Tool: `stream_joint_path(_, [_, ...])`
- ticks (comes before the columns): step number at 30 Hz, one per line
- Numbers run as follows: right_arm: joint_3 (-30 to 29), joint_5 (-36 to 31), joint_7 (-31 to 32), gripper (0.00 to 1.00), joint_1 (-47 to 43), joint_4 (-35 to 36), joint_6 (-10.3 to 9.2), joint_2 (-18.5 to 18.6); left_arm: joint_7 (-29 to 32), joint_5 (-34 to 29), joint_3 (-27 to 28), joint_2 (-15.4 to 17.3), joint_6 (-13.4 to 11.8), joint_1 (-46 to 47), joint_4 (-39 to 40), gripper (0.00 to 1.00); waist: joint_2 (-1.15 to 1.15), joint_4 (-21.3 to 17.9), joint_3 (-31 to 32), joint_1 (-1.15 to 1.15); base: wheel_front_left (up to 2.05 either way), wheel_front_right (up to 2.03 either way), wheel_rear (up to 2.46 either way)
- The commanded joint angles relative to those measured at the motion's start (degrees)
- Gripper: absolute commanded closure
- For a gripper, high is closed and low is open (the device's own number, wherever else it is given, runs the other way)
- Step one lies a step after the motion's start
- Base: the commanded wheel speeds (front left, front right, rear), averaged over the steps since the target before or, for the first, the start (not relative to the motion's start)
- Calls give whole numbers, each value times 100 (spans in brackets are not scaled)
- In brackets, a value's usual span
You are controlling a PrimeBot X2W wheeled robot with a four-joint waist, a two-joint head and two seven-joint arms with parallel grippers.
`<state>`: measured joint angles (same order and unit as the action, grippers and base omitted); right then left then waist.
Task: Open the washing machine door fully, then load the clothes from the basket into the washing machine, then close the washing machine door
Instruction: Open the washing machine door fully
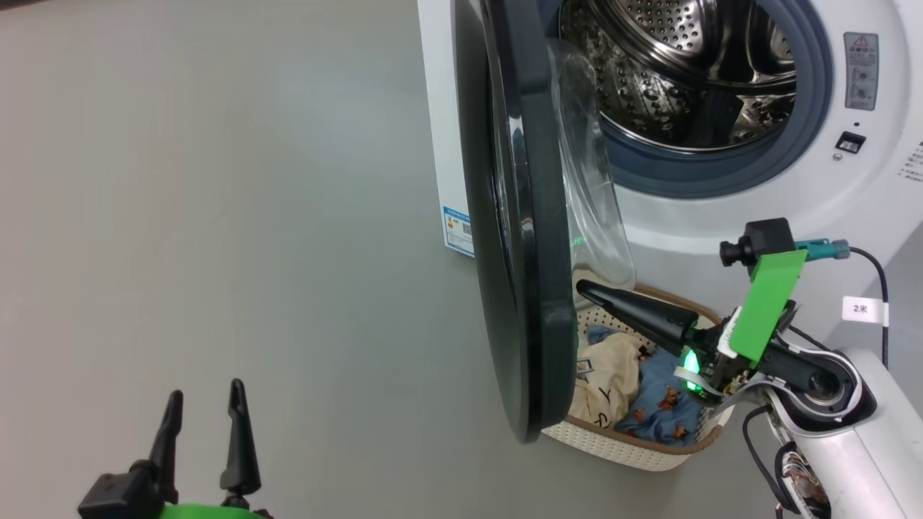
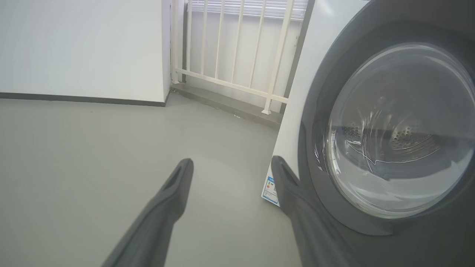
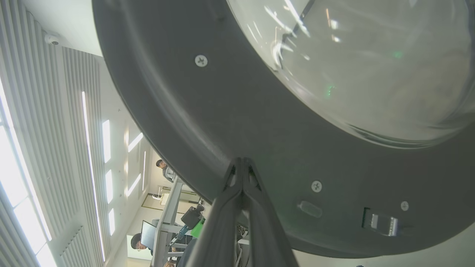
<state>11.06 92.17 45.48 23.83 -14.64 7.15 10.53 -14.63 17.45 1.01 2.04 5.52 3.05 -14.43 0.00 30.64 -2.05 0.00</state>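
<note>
The washing machine (image 1: 692, 216) stands at the upper right with its steel drum (image 1: 678, 65) exposed. Its door (image 1: 515, 216) stands swung out, seen edge-on, black rim and clear bulging glass (image 1: 591, 194). My right gripper (image 1: 585, 288) is shut, its tip against the door's inner side (image 3: 259, 141) just below the glass (image 3: 371, 55). Under it sits the cream basket (image 1: 634, 447), partly behind the door, holding the clothes (image 1: 649, 396): blue printed fabric and a cream piece. My left gripper (image 1: 205, 404) is open at the lower left, empty, with the door's outer face (image 2: 389, 129) to its right.
Bare grey floor (image 1: 216, 216) spreads left of the door. A white wall and a pale railing (image 2: 237, 55) stand beyond the machine in the left wrist view. The right wrist view looks past the door rim at ceiling lights and people at desks (image 3: 159, 222).
</note>
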Motion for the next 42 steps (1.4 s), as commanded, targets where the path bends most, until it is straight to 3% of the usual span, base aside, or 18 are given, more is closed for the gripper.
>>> stream_joint_path(1, [-38, -32, -74, 100, -61, 218, 34, -39, -37, -84, 142, 84, 27, 117, 56, 0, 0, -33, 71, 0, 0, 0, 0])
stream_joint_path(8, [-336, -58, -256, 100, -378, 467, 34, -22, -37, -142, 40, 113, 98, 192, -146, 0, 0, -204, 220, 0, 0, 0, 0])
stream_joint_path(13, [-467, -158, -434, 40, -485, 568, 34, -24, -37, -146, 30, 137, 126, 229, -176, 0, 0, -488, 233, 0, 0, 0, 0])
stream_joint_path(15, [-503, -194, -495, 0, -525, 660, 34, -26, -37, -146, 19, 148, 136, 239, -192, 0, 0, -616, 240, 0, 0, 0, 0])
stream_joint_path(20, [-556, -408, -756, 0, -638, 976, 34, 20, -37, -141, 26, 168, 151, 257, -190, 0, 0, -962, 255, 0, 0, 0, 0])
stream_joint_path(28, [-246, -1238, -1709, 0, -863, 1671, 34, 357, -37, -133, 4, 149, 163, 233, -110, 0, 0, -1573, 250, 0, 0, 0, 0])
stream_joint_path(36, [324, -1918, -3292, 0, -1065, 2103, 34, 922, -37, -149, 92, 135, 159, 200, -33, 0, 0, -2186, 251, 0, 0, 0, 0])
stream_joint_path(42, [658, -2473, -4707, 0, -1259, 1941, 34, 1430, -37, -190, 183, 124, 120, 131, 76, 0, 0, -2547, 270, 0, 0, 0, 0])
